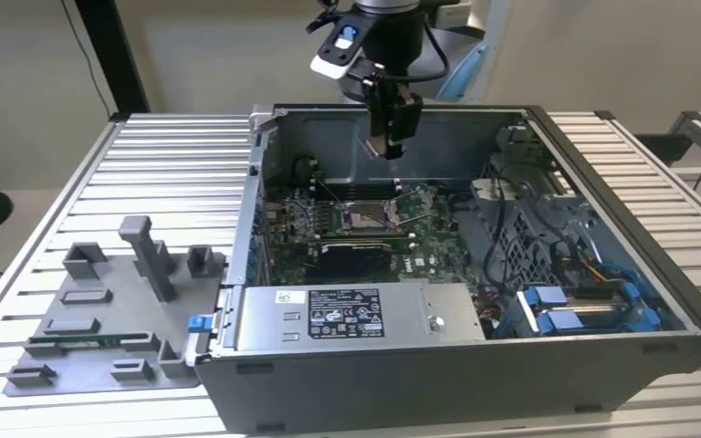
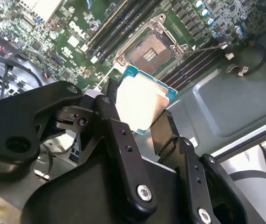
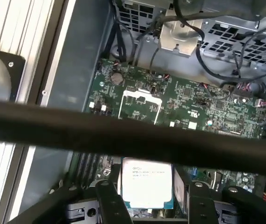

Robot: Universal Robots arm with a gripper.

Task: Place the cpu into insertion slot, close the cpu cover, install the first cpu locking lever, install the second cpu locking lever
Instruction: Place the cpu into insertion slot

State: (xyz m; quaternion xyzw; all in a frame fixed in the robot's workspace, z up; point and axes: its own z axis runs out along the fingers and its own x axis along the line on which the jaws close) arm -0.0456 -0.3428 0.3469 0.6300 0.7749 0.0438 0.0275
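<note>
We see the black two-fingered gripper (image 1: 390, 149) hanging above an open dark grey metal computer case (image 1: 448, 374). The case stands on a table of ribbed silvery aluminium slats (image 1: 168, 173). Behind the table we see a plain pale beige wall (image 1: 204, 55) and a black upright post (image 1: 113, 55).

On the slats just beside the case, at the exterior view's left, lies a flat grey moulded fixture tray (image 1: 83, 383) with several upright blocks.

In both wrist views the black fingers (image 2: 119, 140) are clamped on two opposite edges of the small flat square silvery cpu (image 2: 142, 105), which has a teal-green rim (image 3: 146, 184). The chip is in the air inside the case, touching nothing but the fingers.

Below it lies the green circuit board (image 1: 430, 246). Set into the board is the small square insertion slot (image 2: 151, 49), with a dark centre and a silvery metal rim, well apart from the chip.

At the near side of the case sits a grey metal power supply box (image 1: 332, 315) with a label.
</note>
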